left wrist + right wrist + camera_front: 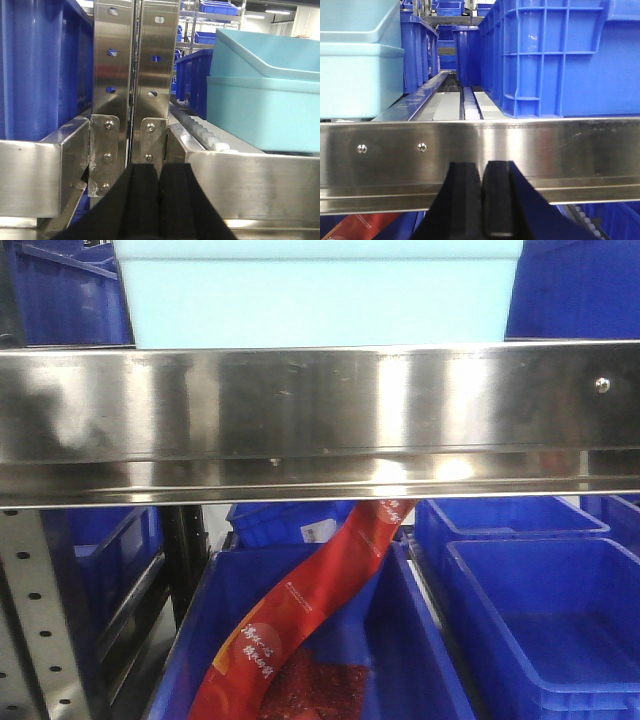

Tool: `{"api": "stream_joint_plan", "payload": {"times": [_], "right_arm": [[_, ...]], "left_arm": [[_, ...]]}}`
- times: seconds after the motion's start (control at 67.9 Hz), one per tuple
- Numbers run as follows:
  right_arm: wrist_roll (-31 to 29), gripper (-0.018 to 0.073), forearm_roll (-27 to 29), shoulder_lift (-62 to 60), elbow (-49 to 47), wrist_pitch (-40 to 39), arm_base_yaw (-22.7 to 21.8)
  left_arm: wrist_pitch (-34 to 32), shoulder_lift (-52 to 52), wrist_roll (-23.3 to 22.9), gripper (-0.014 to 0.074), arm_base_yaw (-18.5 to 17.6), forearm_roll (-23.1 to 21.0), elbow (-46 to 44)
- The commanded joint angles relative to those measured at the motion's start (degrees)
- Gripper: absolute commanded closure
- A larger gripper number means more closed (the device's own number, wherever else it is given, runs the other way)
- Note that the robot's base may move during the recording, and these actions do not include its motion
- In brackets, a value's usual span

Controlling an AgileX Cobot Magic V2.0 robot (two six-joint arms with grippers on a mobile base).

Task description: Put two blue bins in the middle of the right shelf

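Note:
Two pale blue bins, one nested in the other, stand on the roller shelf behind the steel front rail. They show at the right of the left wrist view and at the left of the right wrist view. A dark blue bin stands to their right, another dark blue bin beyond the uprights to their left. My left gripper is shut and empty, facing the steel uprights. My right gripper is shut and empty, close in front of the rail. Neither gripper shows in the front view.
Below the rail, a dark blue bin holds a long red packet. Stacked empty dark blue bins sit to its right. White rollers run along the shelf. More blue bins stand on racks behind.

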State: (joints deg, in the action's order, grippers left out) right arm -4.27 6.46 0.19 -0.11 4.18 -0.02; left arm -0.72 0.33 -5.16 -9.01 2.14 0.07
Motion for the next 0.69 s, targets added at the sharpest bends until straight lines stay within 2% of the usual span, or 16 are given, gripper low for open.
{"api": "stream_joint_plan", "payload": {"times": [0.0,0.677], "right_arm": [[-0.4,0.0721,0.2,-0.2,0.1,-1.6,-0.3],[-0.4,0.0721,0.2,-0.2,0.1,-1.6,-0.3]], "left_arm": [[-1.3,-0.3,0.2,0.0707,0.2,-0.3,-0.1],[-1.3,-0.3,0.2,0.0707,0.2,-0.3,-0.1]]}}
